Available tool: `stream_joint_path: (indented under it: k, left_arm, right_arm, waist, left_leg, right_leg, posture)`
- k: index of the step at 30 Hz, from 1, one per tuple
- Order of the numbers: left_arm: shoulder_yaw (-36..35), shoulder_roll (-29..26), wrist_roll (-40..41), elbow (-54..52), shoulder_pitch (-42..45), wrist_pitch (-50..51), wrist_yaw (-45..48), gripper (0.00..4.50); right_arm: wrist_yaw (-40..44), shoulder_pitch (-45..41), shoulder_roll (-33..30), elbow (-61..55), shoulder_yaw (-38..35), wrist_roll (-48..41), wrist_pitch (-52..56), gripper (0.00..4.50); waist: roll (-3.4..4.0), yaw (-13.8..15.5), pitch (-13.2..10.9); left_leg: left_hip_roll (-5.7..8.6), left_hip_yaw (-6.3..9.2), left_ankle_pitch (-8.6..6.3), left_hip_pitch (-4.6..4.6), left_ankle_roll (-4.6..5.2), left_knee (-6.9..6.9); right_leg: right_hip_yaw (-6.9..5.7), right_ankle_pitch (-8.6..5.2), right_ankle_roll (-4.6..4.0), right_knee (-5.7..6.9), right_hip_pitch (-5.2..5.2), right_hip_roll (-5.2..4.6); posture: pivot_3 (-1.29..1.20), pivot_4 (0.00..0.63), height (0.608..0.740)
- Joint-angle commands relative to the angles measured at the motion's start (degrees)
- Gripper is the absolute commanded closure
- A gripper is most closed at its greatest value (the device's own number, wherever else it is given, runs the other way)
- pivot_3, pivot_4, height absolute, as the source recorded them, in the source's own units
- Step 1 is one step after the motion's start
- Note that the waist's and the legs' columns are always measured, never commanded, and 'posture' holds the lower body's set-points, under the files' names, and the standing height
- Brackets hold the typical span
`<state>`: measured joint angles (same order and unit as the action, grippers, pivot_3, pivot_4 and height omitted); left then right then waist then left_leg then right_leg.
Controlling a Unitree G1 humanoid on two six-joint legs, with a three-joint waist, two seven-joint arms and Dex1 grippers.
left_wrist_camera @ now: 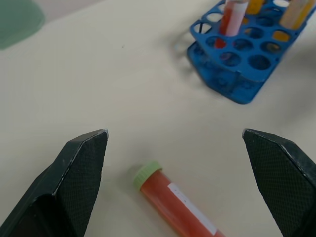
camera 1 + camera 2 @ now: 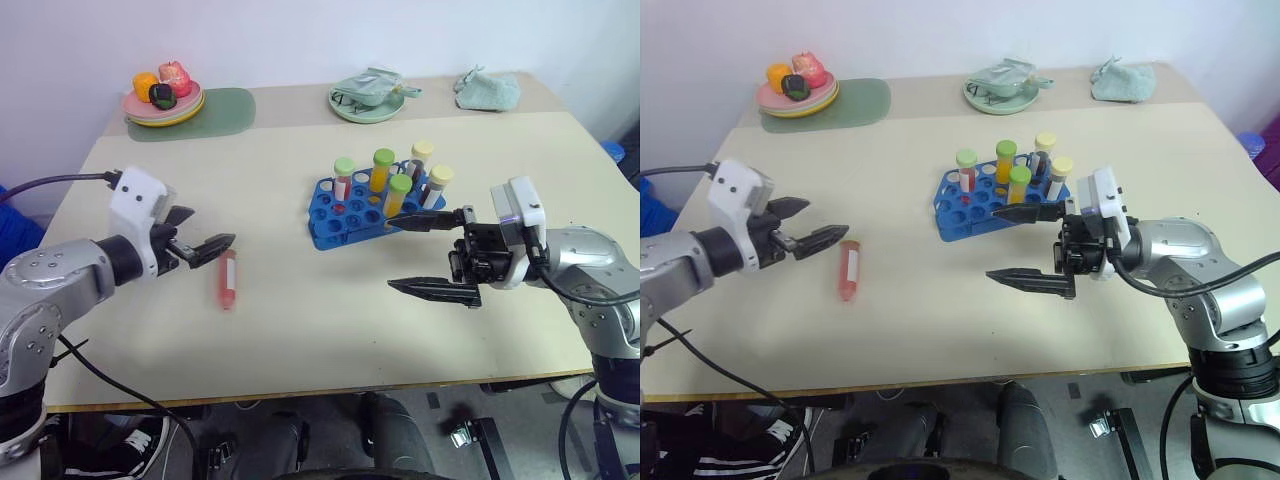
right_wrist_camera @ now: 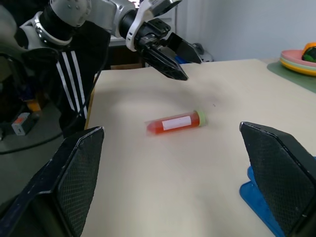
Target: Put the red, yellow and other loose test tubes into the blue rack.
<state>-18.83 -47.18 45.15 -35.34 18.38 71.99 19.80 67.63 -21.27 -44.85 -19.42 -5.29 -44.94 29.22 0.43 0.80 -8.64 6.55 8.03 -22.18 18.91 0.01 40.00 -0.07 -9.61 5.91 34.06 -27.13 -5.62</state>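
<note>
Red liquid fills the one loose tube (image 2: 227,279) you have left on the tabletop (image 2: 300,330); it lies flat, clear plastic with a white label strip, its green screw cap pointing toward the far edge. In your left wrist view its lower end is cut off by the frame edge. Your left claw (image 2: 198,246) hangs just beside the cap end, wide apart and holding nothing. Its fingers (image 1: 81,168) are black wedges with a fine cross-hatched grip face.

Bright blue moulded plastic makes up the rack (image 2: 345,215), a tray of round holes standing right of the tube and well apart from it. Five tubes stand upright in it: three green-capped, two pale-yellow-capped. The back ones partly hide each other, so you cannot read every filling; red and orange show clearly. Your right claw (image 2: 435,255) is spread wide and empty, one finger crossing the rack's near right corner and covering it.

At the far edge you see stacked plates (image 2: 163,105) with rounded toy food on a green mat (image 2: 215,113), a pale green dish (image 2: 365,100) with crumpled contents hard to identify, and a bunched cloth (image 2: 488,90).
</note>
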Motion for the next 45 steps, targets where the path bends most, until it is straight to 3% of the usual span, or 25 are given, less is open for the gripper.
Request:
stream_joint_path:
  k: [1, 4, 7, 14, 17, 21, 23, 28, 36, 45]
  left_arm:
    - [-1.5, 3.1, 0.0, -2.8, 3.1, 10.6, -7.2, 0.00]
    - [-3.0, 5.7, 0.8, -2.3, 5.2, 19.0, -11.8, 0.00]
    - [-4.6, 6.6, 2.7, 0.1, 6.1, 20.5, -16.0, 0.00]
    - [-8.9, 10.6, 23.9, 10.5, 4.7, 20.5, -36.1, 0.00]
    - [-7.6, 8.0, 35.8, 17.3, 5.5, 20.5, -45.6, 0.00]
    - [3.4, -5.3, 61.5, 23.7, 4.1, 8.1, -61.4, 0.00]
    - [7.6, -9.9, 67.1, 25.0, 3.6, 3.7, -63.7, 0.00]
    - [14.5, -13.9, 67.9, 28.1, 7.8, 1.4, -62.2, 0.00]
    - [21.4, -10.4, 67.9, 35.5, 14.7, 2.8, -63.0, 0.00]
    - [22.8, -8.5, 67.9, 38.4, 15.6, 4.5, -63.7, 0.00]
  right_arm:
    - [-0.5, -0.5, 0.4, -1.7, -0.6, -0.4, -0.1, 0.04]
    - [-0.8, -0.1, 0.4, -2.0, -0.5, -0.5, 0.3, 0.04]
    - [-1.1, 0.0, 0.6, -2.1, -0.4, -0.4, 0.4, 0.04]
    - [-1.7, -0.5, 1.2, -1.7, 0.4, 0.3, 0.4, 0.04]
    - [-1.9, -0.4, 1.6, -1.9, 0.8, 0.4, 0.6, 0.04]
    - [-2.0, 0.2, 1.9, -2.2, 1.1, 0.7, 0.5, 0.04]
    - [-2.1, 0.5, 1.9, -2.3, 1.2, 0.7, 0.3, 0.04]
    - [-2.7, 1.4, 2.5, -2.8, 1.5, 1.0, -0.1, 0.04]
    - [-3.3, 1.6, 2.8, -3.7, 1.5, 0.7, 0.5, 0.04]
    - [-3.1, 2.6, 2.7, -3.9, 1.6, 1.0, 0.3, 0.04]
  waist:
    - [0.00, 0.0, 0.0]
    - [-0.03, 0.0, 0.0]
    - [-0.03, 0.0, 0.0]
    - [-0.04, 0.1, 0.0]
    - [-0.04, 0.0, 0.0]
    - [-0.17, 0.0, -0.1]
    - [-0.17, 0.0, -0.1]
    - [-0.16, 0.2, -0.1]
    - [-0.16, 0.0, -0.1]
    - [-0.16, 0.0, -0.1]
  left_leg:
    - [0.00, 0.00, 0.00, 0.00, 0.00, 0.00]
    - [0.01, 0.00, 0.00, -0.02, -0.01, 0.01]
    - [0.00, 0.01, 0.00, -0.02, -0.03, 0.01]
    - [0.01, 0.03, 0.00, -0.02, -0.06, 0.04]
    - [0.01, 0.04, 0.00, -0.05, -0.07, 0.04]
    - [0.00, 0.06, -0.01, -0.07, -0.12, 0.04]
    - [0.01, 0.04, -0.02, -0.12, -0.15, 0.03]
    - [0.04, 0.02, -0.02, -0.17, -0.15, 0.02]
    - [0.04, 0.00, -0.01, -0.19, -0.17, 0.00]
    - [0.05, 0.00, 0.00, -0.20, -0.17, 0.01]
  right_leg:
    - [0.00, 0.00, 0.00, 0.01, 0.00, 0.00]
    - [0.00, 0.00, 0.00, 0.02, 0.02, 0.00]
    - [0.00, 0.00, 0.00, 0.04, -0.01, 0.01]
    - [0.00, 0.00, 0.00, 0.04, 0.00, 0.00]
    - [0.01, 0.00, 0.00, 0.06, 0.00, 0.00]
    - [0.05, 0.00, 0.00, 0.12, -0.04, 0.01]
    - [0.10, 0.00, -0.01, 0.13, -0.03, -0.01]
    - [0.10, -0.01, -0.01, 0.12, 0.03, 0.02]
    - [0.11, -0.01, -0.01, 0.13, 0.02, 0.04]
    - [0.11, -0.01, -0.01, 0.12, 0.02, 0.03]
  posture:
    - [0.00, 0.150, 0.740]
    - [0.00, 0.150, 0.740]
    - [0.00, 0.150, 0.740]
    - [0.00, 0.150, 0.740]
    - [0.00, 0.150, 0.740]
    - [0.00, 0.150, 0.740]
    - [0.00, 0.150, 0.740]
    - [0.00, 0.150, 0.740]
    - [0.00, 0.150, 0.740]
    - [0.00, 0.150, 0.740]
